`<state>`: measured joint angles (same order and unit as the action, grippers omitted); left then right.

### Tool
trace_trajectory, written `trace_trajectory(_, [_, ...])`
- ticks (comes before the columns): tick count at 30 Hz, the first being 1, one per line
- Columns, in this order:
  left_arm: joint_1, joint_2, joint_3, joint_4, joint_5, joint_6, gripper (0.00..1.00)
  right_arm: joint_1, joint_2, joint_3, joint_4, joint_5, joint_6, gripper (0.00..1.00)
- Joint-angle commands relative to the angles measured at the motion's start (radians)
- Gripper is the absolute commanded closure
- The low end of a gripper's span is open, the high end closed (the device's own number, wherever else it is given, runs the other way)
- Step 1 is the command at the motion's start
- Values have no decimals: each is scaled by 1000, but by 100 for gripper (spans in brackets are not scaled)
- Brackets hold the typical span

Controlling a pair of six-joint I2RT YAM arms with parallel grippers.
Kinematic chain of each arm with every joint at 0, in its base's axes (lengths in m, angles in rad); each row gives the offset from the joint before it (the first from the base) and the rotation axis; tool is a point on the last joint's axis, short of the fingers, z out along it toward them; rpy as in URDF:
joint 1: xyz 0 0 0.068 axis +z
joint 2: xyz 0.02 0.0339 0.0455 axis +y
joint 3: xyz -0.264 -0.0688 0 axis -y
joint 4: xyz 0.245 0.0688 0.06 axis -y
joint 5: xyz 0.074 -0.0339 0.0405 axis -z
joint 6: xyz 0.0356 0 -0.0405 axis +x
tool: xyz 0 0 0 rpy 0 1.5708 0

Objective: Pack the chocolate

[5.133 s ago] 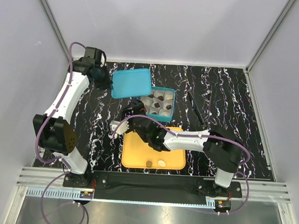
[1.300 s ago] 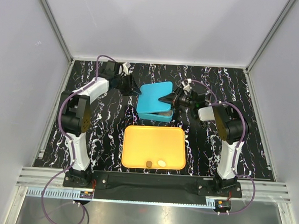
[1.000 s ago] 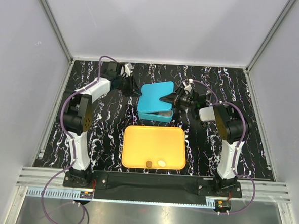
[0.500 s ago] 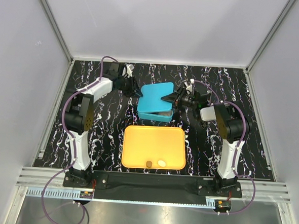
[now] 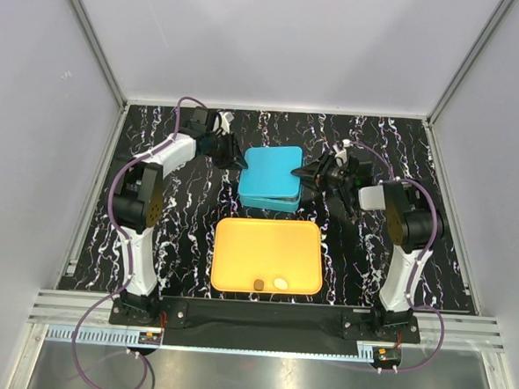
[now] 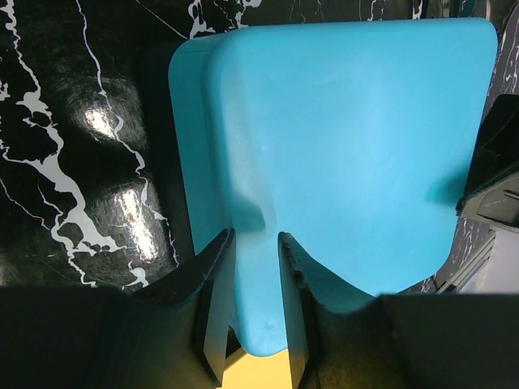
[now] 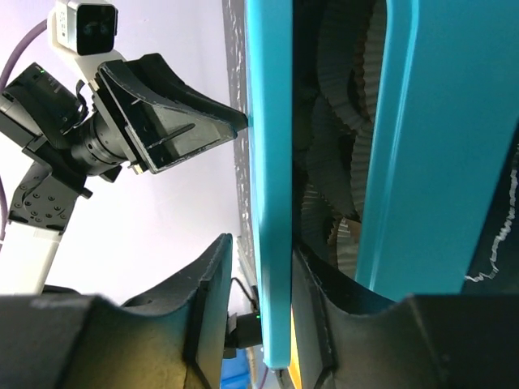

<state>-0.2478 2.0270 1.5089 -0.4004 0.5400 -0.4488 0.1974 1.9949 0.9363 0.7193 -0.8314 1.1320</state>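
Teal lid (image 5: pixel 271 170) covers the box (image 5: pixel 270 200) on your counter (image 5: pixel 178 234), with a gap on the right where paper cups (image 7: pixel 336 162) show. Your left jaws are clamped narrow on the lid's left edge. Your right jaws straddle its right rim, slightly apart, not squeezing. The only chocolate I can spot is a dark piece (image 5: pixel 257 285) and a cream piece (image 5: pixel 280 284), side by side at the near edge of the orange tray (image 5: pixel 265 243).

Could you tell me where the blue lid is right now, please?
In the top view, the blue lid lies over the box just behind the orange tray, between the left gripper and the right gripper.
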Motion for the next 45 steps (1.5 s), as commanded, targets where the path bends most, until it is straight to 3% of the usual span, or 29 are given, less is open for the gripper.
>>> trace_trajectory(1, [-13, 6, 45, 6, -8, 15, 68, -29, -96, -1, -95, -12, -95, 59])
trace_trajectory(5, [-18, 10, 47, 3, -3, 15, 67, -58, -133, -11, -205, 12, -165, 58])
trace_trajectory(12, [-24, 12, 54, 2, 5, 13, 68, -67, -243, 42, -558, 175, -363, 51])
trace_trajectory(24, [-30, 18, 63, -3, 0, 4, 68, -56, -234, 78, -584, 202, -405, 50])
trace_trajectory(28, [-33, 22, 74, -12, -5, 5, 67, -32, -220, 88, -593, 219, -420, 52])
trace_trajectory(32, [-31, 4, 102, -67, -32, 15, 64, -30, -275, 119, -713, 290, -462, 56])
trace_trajectory(38, [-30, -60, 160, -110, -109, 12, 53, -26, -331, 205, -831, 296, -498, 71])
trace_trajectory(42, [-31, -96, 165, -107, -130, -25, 52, -12, -295, 240, -744, 194, -448, 80])
trace_trajectory(45, [-30, -123, 103, -43, -68, -68, 57, 11, -230, 292, -638, 109, -388, 82])
